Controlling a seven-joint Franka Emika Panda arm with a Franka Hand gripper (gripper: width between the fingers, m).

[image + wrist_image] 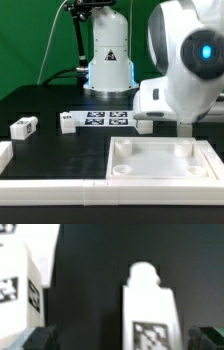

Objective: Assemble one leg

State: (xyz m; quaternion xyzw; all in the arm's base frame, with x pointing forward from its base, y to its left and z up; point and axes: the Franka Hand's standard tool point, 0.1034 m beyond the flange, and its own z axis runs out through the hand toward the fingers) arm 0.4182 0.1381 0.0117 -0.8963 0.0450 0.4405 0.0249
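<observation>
The gripper [128, 341] holds its jaws wide apart, one on each side of the leg [150, 303], neither touching it. A second tagged white piece [15, 286] lies beside the leg.

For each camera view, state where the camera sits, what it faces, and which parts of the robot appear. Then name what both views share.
Exterior view: off the arm, across the black table from the robot's base, facing it over the tray and marker board; the arm fills that view's right.
Wrist view: on the wrist, looking along the open gripper at a leg lying between its dark fingertips.
Shared: the black table; the arm seems to hide only part of this leg from the exterior view.
</observation>
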